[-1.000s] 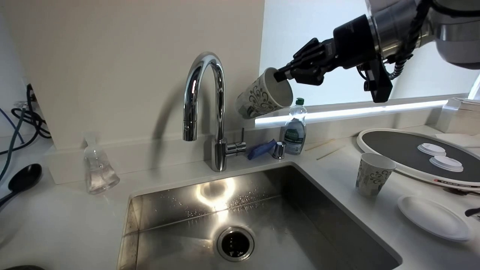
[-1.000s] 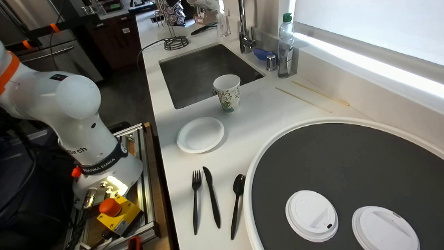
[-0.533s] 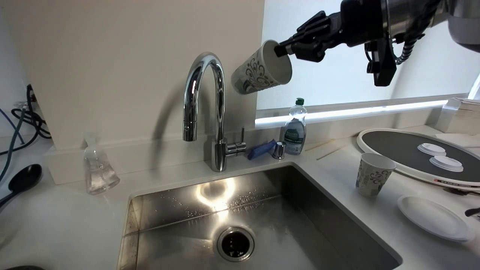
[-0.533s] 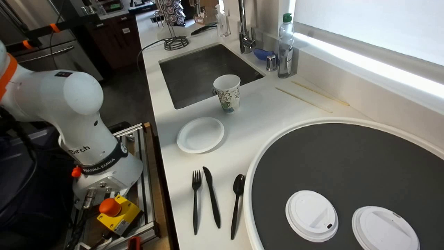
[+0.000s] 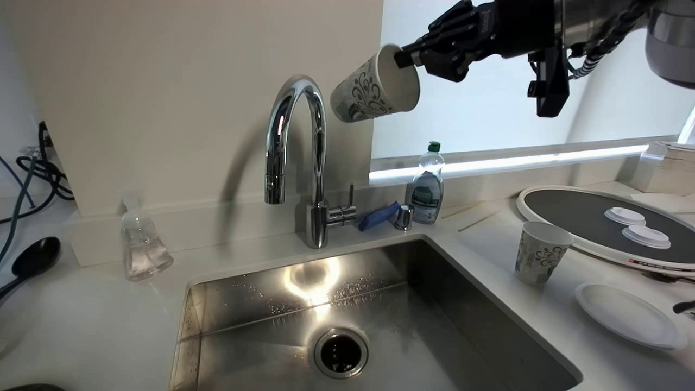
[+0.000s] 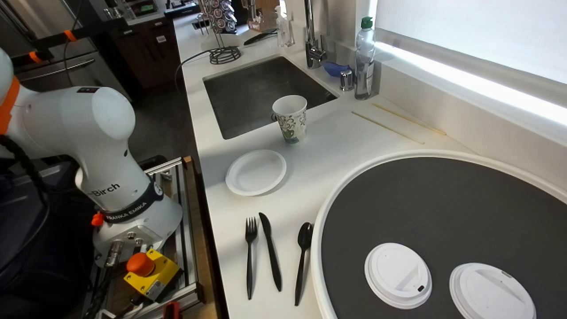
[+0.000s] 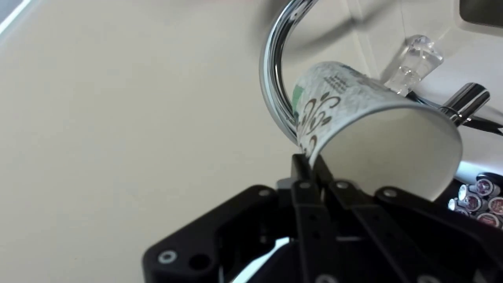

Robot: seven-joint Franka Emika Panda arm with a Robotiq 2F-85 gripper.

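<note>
My gripper (image 5: 404, 58) is shut on the rim of a white paper cup (image 5: 365, 91) with a dark swirl pattern, high in the air to the right of the faucet (image 5: 313, 163) in an exterior view. The cup is tilted, its base low to the left and its mouth facing right. In the wrist view the fingertips of the gripper (image 7: 312, 165) pinch the cup wall (image 7: 334, 98), one inside and one outside. The visible inside of the cup looks bare. A similar cup (image 5: 543, 252) stands upright on the counter; it also shows in an exterior view (image 6: 292, 122).
The steel sink (image 5: 461, 304) lies below. A soap bottle (image 5: 427, 190), a blue item (image 5: 378, 216) and a hand-soap bottle (image 5: 144, 244) stand or lie along the wall. A white plate (image 6: 256, 173), black cutlery (image 6: 270, 252) and a round grey board (image 6: 443, 212) are on the counter.
The gripper has risen with the cup in an exterior view, more in the first half second. The cup stays held and tilted. The arm's shoulder has turned slightly.
</note>
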